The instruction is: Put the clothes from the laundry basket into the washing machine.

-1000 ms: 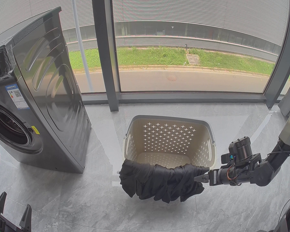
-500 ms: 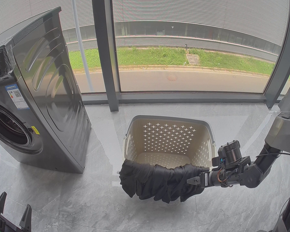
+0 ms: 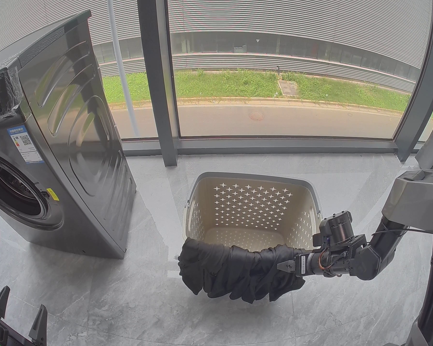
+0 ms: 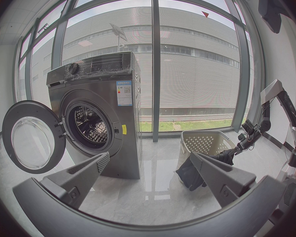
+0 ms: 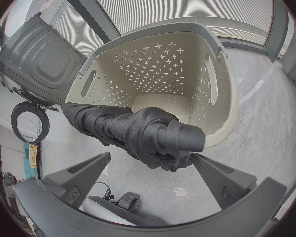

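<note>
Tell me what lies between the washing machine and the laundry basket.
Only bare floor between washing machine and laundry basket, seen in the head view.

Bright daylight through windows [image 3: 284, 73], floor [image 4: 154, 181] glare — fisheye-bent wrist edges

glass-walled laundry corner: washing machine [image 3: 57, 135], laundry basket [image 3: 252, 205], tiled floor [image 3: 130, 294].

Grey marble floor [image 3: 130, 289], window frame [image 3: 154, 73], grass [image 3: 235, 83], road [image 3: 274, 121]
</note>
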